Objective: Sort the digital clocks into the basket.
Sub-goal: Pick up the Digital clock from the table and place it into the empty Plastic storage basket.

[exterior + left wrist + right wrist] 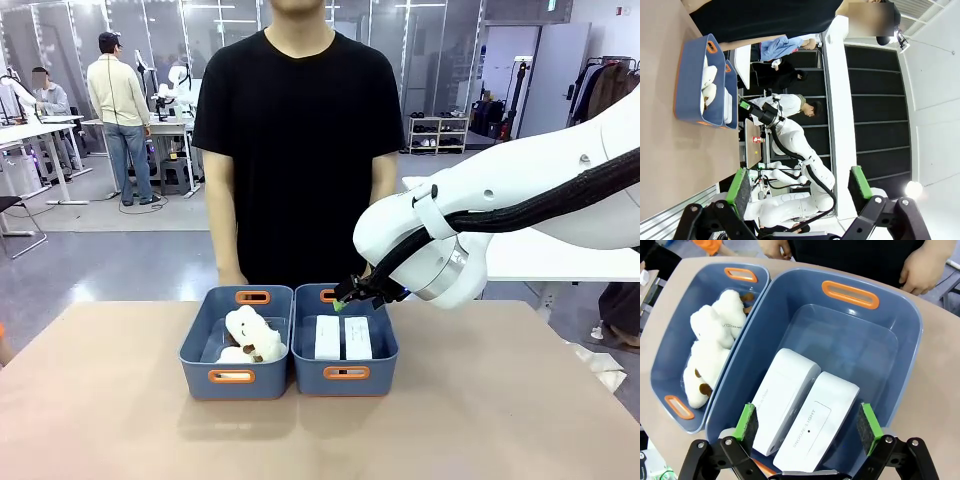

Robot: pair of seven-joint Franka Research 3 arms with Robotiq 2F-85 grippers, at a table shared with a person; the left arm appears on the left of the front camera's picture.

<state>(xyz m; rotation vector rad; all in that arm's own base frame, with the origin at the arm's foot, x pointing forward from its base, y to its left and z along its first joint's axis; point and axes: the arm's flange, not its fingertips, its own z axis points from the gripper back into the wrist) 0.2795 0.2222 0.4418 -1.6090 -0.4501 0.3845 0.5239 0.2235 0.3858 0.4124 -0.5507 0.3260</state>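
Observation:
Two white digital clocks (805, 415) lie side by side in the right blue basket (905, 375); the front view shows the clocks (342, 337) flat in that basket (345, 372). My right gripper (807, 422) hovers open just above them with nothing between its green pads, and in the front view the right gripper (345, 298) hangs over the basket's far end. My left gripper (800, 187) is open and holds nothing, well away from the baskets (692, 100).
The left blue basket (235, 375) holds white fluffy plush toys (250, 337). A person in a black shirt (300, 140) stands right behind both baskets, hands (922, 270) near the table's far edge. Bare tan tabletop (120, 420) spreads in front and to both sides.

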